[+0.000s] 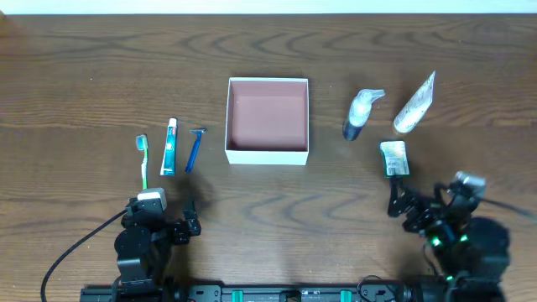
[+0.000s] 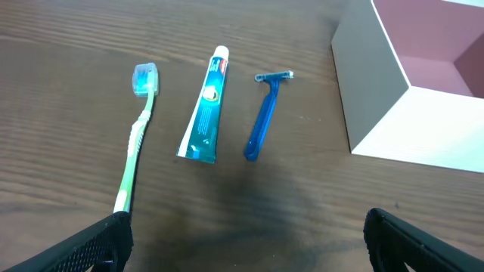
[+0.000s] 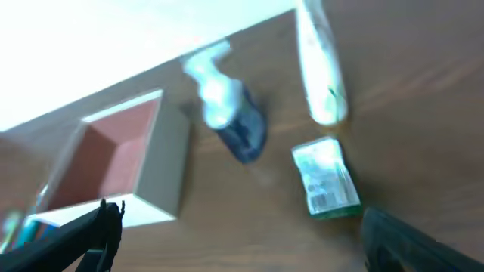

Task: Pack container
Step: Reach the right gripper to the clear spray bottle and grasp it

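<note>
Soft, even light is seen; a faint shadow is cast beside the box (image 1: 267, 156). The right wrist view is blurred.

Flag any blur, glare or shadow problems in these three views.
Overhead: sharp and evenly lit, the square white cardboard box with pink interior crisp-edged. Left wrist: in focus, the blue plastic razor clear, a soft shadow on the wooden table below it. Right wrist: motion-blurred, print on the small green-and-white packet unreadable, upper left washed out white.
</note>
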Robot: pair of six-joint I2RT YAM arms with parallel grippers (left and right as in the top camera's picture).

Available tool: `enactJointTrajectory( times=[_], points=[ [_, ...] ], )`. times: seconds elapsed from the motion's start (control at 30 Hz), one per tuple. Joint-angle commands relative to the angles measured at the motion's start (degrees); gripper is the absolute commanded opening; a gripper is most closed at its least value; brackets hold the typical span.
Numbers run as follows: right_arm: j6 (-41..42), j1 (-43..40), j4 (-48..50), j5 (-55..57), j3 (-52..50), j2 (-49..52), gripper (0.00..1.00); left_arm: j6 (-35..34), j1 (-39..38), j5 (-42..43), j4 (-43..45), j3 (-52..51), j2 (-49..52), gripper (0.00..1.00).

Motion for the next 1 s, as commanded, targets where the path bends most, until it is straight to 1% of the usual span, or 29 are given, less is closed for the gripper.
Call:
enactJointTrajectory(
  times=[0.0,0.13,0.23,0.33,0.4,0.47,0.5,0.6,0.7,0.8,0.97],
  points=[
    [-3.3,0.6,-4.1,-2.3,11.8,10.4,0.99,-0.1,-0.2,0.8,0.3,-0.6,-0.4,0.98],
    [-5.1,1.0,-15.6,-2.2,29.9,26.5,0.99,-0.1,-0.2,0.8,0.3,-0.6,-0.4,0.98],
    [-7.1,3.3,-25.2,-2.4,43.3,37.7,0.99,-0.1,-0.2,0.8,0.3,-0.6,-0.4,0.98],
    [-12.0,7.6,-28.9,-7.0,52.5,46.2,0.99,-0.1,-0.2,0.8,0.3,-0.6,-0.4,0.98],
    [-14.3,10.6,-27.8,-7.3,55.1,49.9,0.99,-0.1,-0.2,0.8,0.3,-0.6,-0.4,0.98],
    [-14.2,13.6,-26.2,-3.3,56.4,53.0,0.99,-0.1,-0.2,0.8,0.3,-0.6,-0.4,0.98],
    [-13.8,14.8,-25.7,-0.9,56.7,54.4,0.99,-0.1,-0.2,0.8,0.3,-0.6,-0.4,0.98],
    [-8.8,17.7,-25.3,7.4,57.1,59.8,0.99,-0.1,-0.2,0.8,0.3,-0.6,-0.4,0.98],
    [-4.5,18.6,-25.4,10.9,57.2,65.8,0.99,-0.1,-0.2,0.8,0.3,-0.6,-0.4,0.98],
    [1.6,18.5,-25.3,17.3,57.2,71.7,0.99,-0.1,-0.2,0.8,0.3,-0.6,-0.4,0.98],
    [2.4,18.4,-24.0,17.8,57.2,78.8,0.99,-0.1,-0.2,0.8,0.3,-0.6,-0.4,0.98]
  ],
)
